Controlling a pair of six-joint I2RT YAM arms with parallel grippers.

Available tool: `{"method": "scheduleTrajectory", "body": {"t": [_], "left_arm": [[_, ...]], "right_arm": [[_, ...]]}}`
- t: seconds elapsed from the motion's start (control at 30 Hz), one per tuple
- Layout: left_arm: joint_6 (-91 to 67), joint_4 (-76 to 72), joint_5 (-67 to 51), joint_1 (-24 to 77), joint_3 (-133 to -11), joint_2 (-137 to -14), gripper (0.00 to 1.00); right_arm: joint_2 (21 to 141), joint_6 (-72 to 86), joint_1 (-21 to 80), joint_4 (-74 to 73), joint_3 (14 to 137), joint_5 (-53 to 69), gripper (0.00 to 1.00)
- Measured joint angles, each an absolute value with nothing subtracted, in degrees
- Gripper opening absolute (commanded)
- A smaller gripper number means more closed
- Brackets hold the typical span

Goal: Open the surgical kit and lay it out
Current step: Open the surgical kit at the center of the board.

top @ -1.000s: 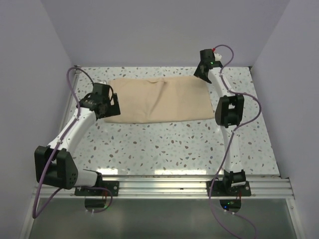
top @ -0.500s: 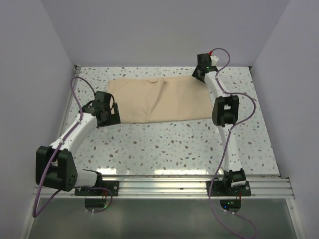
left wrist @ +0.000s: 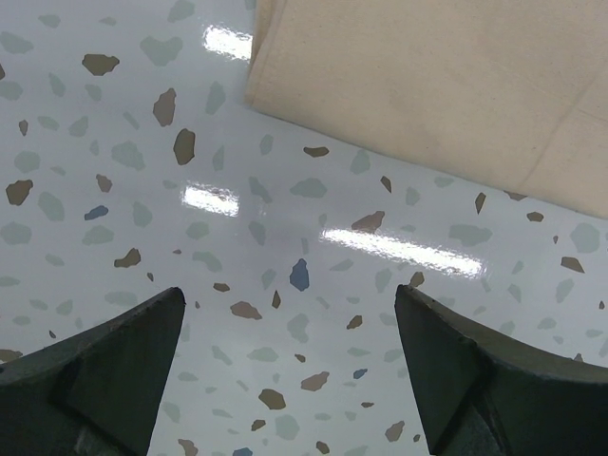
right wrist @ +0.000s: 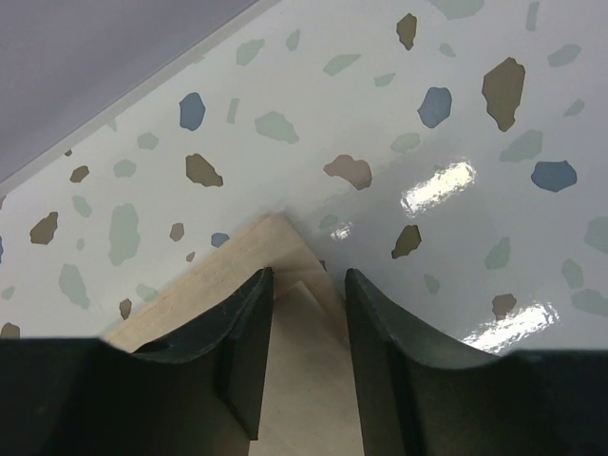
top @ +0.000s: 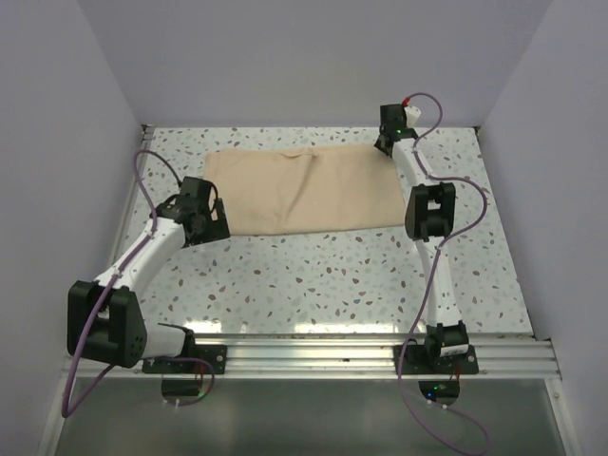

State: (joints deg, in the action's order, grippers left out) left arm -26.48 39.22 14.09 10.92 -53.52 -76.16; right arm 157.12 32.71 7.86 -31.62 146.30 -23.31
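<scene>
The tan cloth wrap (top: pixel 304 190) lies folded shut and flat at the far middle of the speckled table (top: pixel 332 280). The left hand (left wrist: pixel 288 296) hangs wide open over bare table just beside the wrap's near-left corner, not touching it. The right hand (right wrist: pixel 302 275) is narrow, its fingers astride the wrap's far-right corner; whether they pinch the cloth cannot be told.

Right wrist: cloth wrap (right wrist: pixel 306 380) hidden behind right end effector (right wrist: pixel 306 280) toward 6 o'clock; you cannot tell if it's pinched. Left wrist: wrap cropped at 12–3 o'clock.
</scene>
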Motion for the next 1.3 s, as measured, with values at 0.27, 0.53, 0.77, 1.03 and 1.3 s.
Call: {"method": "scheduleTrajectory", "body": {"t": [0.27, 0.53, 0.77, 1.03, 1.3], "left_arm": [[-27.49, 40.47, 13.58, 10.92, -52.49, -74.83, 0.96], [-27.97, 41.45, 13.02, 10.92, -52.12, -72.4, 0.95], [-28.32, 42.5, 12.95, 10.92, -51.75, -69.19, 0.96], [-28.53, 42.72, 12.64, 10.92, -51.33, -66.57, 0.96], [-28.53, 42.63, 12.27, 10.92, -50.39, -65.43, 0.96]], "right_arm": [[157.07, 31.55, 7.88, -31.4, 145.67, -23.99, 0.03], [154.08, 28.84, 8.25, -30.83, 140.77, -26.48, 0.0], [148.7, 25.8, 8.64, -32.01, 135.59, -27.53, 0.0], [139.46, 21.28, 12.34, -32.6, 132.99, -28.56, 0.0], [128.86, 20.73, 18.24, -33.61, 121.01, -26.52, 0.0]]}}
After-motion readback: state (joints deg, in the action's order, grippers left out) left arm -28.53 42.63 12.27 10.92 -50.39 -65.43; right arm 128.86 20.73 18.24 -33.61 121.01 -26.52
